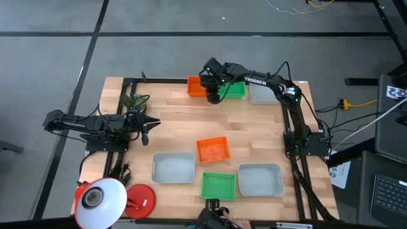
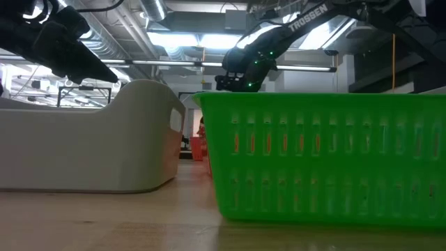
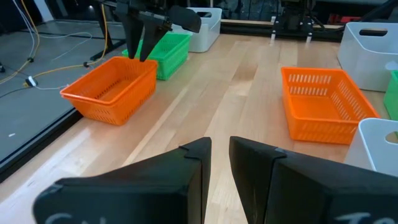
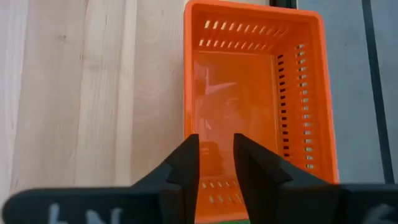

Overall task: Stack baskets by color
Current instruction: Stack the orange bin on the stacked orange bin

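Three baskets stand along the table's far edge: orange (image 1: pixel 195 86), green (image 1: pixel 235 90) and grey-white (image 1: pixel 262 94). Another orange basket (image 1: pixel 212 150) sits mid-table. Near the front edge are a grey-white one (image 1: pixel 173 167), a green one (image 1: pixel 218 185) and a second grey-white one (image 1: pixel 259 179). My right gripper (image 4: pixel 216 155) hangs open over the far orange basket (image 4: pixel 249 93), at its end beside the green one, slanting down; nothing is between its fingers. My left gripper (image 3: pixel 220 162) waits at the table's left (image 1: pixel 147 127), open and touching nothing.
A round red-and-white lamp (image 1: pixel 102 197) stands at the near left corner. Bare wood lies between the far row and the mid-table orange basket. A dark frame rail runs along the far edge behind the baskets.
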Controlling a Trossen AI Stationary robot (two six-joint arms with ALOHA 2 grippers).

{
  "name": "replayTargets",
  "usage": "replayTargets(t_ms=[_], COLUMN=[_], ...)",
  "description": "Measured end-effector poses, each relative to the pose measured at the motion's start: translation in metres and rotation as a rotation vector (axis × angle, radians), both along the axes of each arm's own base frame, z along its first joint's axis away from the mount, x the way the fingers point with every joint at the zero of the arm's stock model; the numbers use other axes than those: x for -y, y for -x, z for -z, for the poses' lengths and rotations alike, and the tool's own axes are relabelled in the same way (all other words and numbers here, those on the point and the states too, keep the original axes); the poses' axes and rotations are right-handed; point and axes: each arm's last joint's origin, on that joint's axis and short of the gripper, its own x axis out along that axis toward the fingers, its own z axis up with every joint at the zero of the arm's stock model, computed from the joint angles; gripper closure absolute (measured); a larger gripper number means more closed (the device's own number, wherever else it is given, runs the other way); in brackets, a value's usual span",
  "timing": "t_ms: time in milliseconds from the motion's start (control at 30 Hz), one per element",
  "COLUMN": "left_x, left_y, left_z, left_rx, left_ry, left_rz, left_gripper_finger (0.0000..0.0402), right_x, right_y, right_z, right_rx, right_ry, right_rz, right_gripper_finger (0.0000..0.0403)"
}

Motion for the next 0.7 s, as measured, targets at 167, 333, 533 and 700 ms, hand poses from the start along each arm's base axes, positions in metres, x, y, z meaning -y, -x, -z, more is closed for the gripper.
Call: replayTargets(t_ms=[167,333,533,700], left_x=[0.000,0.000,0.000,0.000], left_y=[0.000,0.000,0.000,0.000], left_z=[0.000,0.000,0.000,0.000], left_rx=[-0.001,-0.004,-0.016,-0.015], left_ry=[0.000,-0.005,-0.034,-0.034], left_rz=[0.000,0.000,0.005,0.004], left_gripper_finger=[0.0350,0.0350,0.0350,0.0350], right_x=[-0.024,-0.066,-0.123,-0.161], right_y=[0.003,0.013,0.003,-0.004], right_z=[-0.025,-0.038,-0.027,0.003], right_rx=[0.005,-0.021,-0.034,-0.153], right_ry=[-0.043,-0.427,-0.652,-0.441], right_rz=[-0.032,-0.161,-0.400,-0.400], right_gripper_finger=[0.0303,0.0302,0.0304,0.0310])
